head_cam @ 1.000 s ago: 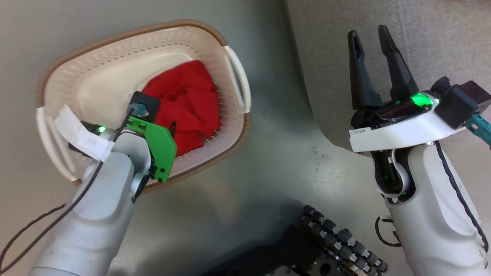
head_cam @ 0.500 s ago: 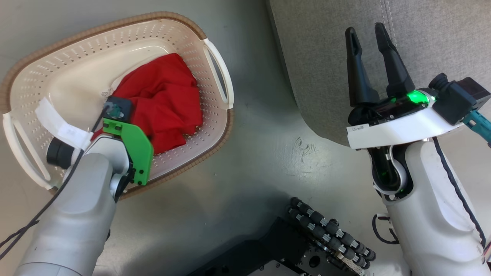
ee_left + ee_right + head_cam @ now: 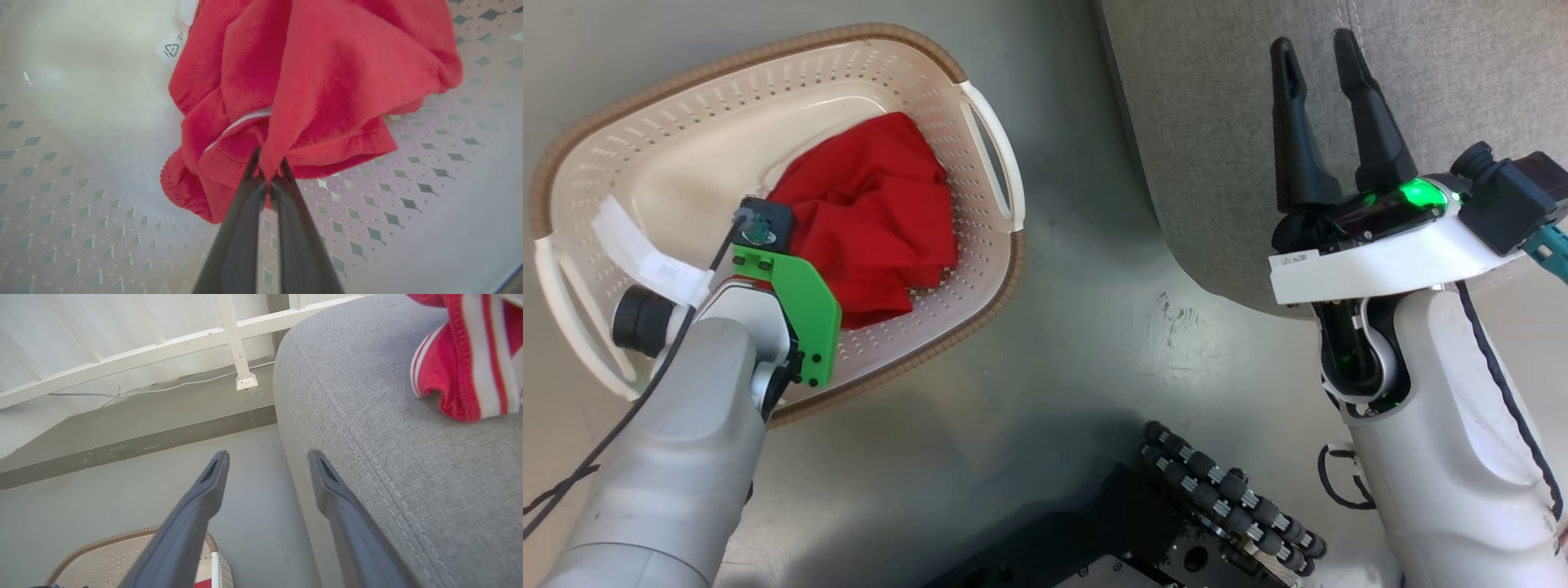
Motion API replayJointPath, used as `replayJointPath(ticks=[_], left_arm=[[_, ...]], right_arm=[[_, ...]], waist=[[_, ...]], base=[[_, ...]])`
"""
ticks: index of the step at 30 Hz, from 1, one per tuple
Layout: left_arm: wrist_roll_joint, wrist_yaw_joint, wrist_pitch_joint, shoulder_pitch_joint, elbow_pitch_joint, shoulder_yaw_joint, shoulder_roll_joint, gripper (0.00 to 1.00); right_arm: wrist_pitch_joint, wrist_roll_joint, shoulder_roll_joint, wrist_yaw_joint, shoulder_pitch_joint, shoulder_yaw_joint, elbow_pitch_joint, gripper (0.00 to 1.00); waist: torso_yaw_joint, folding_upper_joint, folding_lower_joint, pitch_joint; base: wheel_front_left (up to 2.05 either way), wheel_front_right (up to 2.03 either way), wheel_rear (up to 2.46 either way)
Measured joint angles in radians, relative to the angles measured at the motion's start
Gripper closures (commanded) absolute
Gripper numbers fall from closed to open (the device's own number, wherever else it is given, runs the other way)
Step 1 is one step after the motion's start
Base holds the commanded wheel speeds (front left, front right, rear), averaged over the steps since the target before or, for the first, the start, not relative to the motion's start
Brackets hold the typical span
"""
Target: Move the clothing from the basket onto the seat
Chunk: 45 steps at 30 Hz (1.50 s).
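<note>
1. The left gripper (image 3: 267,173) is now pinching its two dark fingers shut on a hemmed fold of the crumpled red cotton garment (image 3: 874,212). Half a second ago those fingers were standing wide (in the left wrist view the cloth is bunching between the tips).
2. The grasp looks made, so a lift is probably coming next. The garment is still lying on the bottom of the cream perforated plastic basket with the brown braided rim (image 3: 686,106), and nothing is rising yet.
3. The right gripper (image 3: 1312,45) is waiting with its fingers wide apart and empty, beside the rounded edge of the large grey woven-fabric seat (image 3: 1217,122). A red-and-white striped garment (image 3: 470,355) is already lying on that seat.
4. The red heap's long axis is running roughly up and down the head view, with its hemmed edge pointing toward the left wrist. The basket's long axis is running handle to handle, lower left to upper right. One white handle is pointing at the seat across a strip of grey floor (image 3: 1054,343).
</note>
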Motion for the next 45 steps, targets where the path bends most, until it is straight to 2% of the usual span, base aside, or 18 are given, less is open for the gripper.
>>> replayJointPath(ticks=[16,21,31,45], left_arm=[[-0.002,0.000,-0.172,0.002,0.028,-0.006,-0.070,1.00],[-0.011,0.000,-0.232,0.016,0.029,-0.012,-0.085,1.00],[-0.029,-0.002,-0.352,0.066,0.021,-0.028,-0.091,1.00],[-0.127,-0.009,-0.458,0.167,-0.021,-0.060,-0.095,1.00]], right_arm=[[0.000,-0.080,-0.001,-0.006,0.000,-0.043,0.017,0.00],[0.000,-0.099,-0.021,-0.006,0.001,-0.063,0.025,0.00],[0.000,-0.133,-0.060,-0.006,0.042,-0.083,0.081,0.00],[0.000,-0.144,-0.085,-0.001,0.096,-0.081,0.132,0.00]], waist=[[0.075,0.0000,0.0000,-0.106],[0.109,0.0000,-0.0001,-0.159],[0.187,0.0000,-0.0001,-0.280],[0.289,0.0000,-0.0001,-0.471]], base=[[0.00,0.00,0.00],[0.00,0.00,0.00],[0.00,0.00,0.00],[0.00,0.00,0.00]])
